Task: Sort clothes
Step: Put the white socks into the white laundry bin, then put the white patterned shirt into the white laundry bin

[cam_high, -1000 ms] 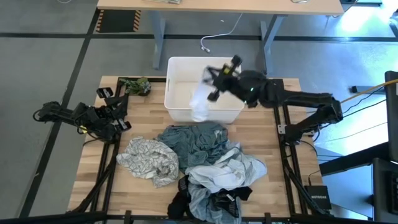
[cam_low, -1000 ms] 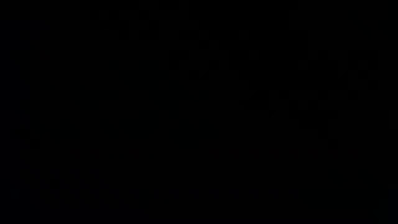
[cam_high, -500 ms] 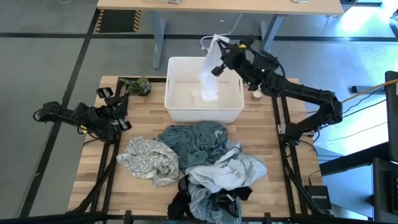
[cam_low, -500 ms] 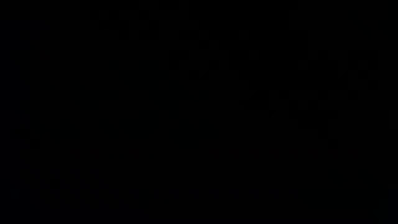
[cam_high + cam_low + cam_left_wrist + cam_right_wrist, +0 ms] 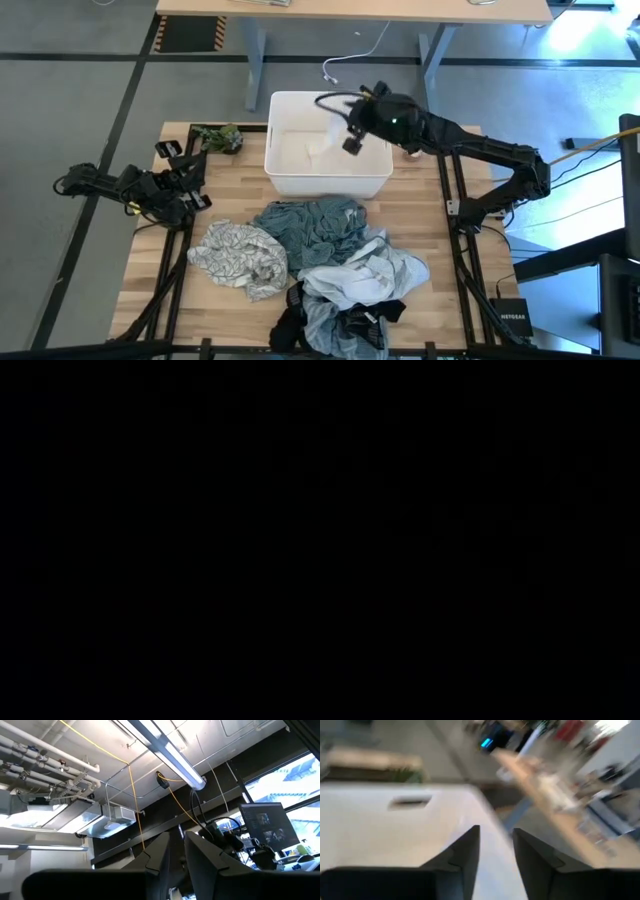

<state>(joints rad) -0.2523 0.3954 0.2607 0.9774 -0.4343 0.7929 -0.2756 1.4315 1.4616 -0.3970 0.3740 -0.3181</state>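
The bench [image 5: 150, 270] carried the main heap of clothes [image 5: 320, 270] across its near half, reaching right up to the white bin [image 5: 375, 180] that stood at its far edge; the low view was black and gave nothing. In the heap lay a grey-white patterned garment [image 5: 238, 255] on the left, a teal one [image 5: 315, 225] in the middle, pale blue and white pieces [image 5: 375, 270] to the right and black ones [image 5: 345, 320] nearest the front.

The change was over the bin: half a second before, the right gripper [image 5: 352, 128] had held a white garment [image 5: 305, 155] hanging above the far rim; now nothing dangled from it, and a pale crumpled shape lay on the bin's floor, which I judged to be that garment, though white on white it was hard to make out. The right gripper hovered over the bin's right far part; in the right wrist view its fingers [image 5: 465, 855] stood a little apart with nothing between them, and the bin filled only the left and middle of the picture behind.

That pointed to one piece sorted and the rest of the heap not yet touched; the next reach would likely go back to the pile.

The left gripper [image 5: 190, 170] waited at the bench's left edge, as in the earlier pictures; its fingers [image 5: 160, 855] were nearly together and held nothing. A small green-brown lump [image 5: 218, 137] sat beside the bin's left corner, unmoved.
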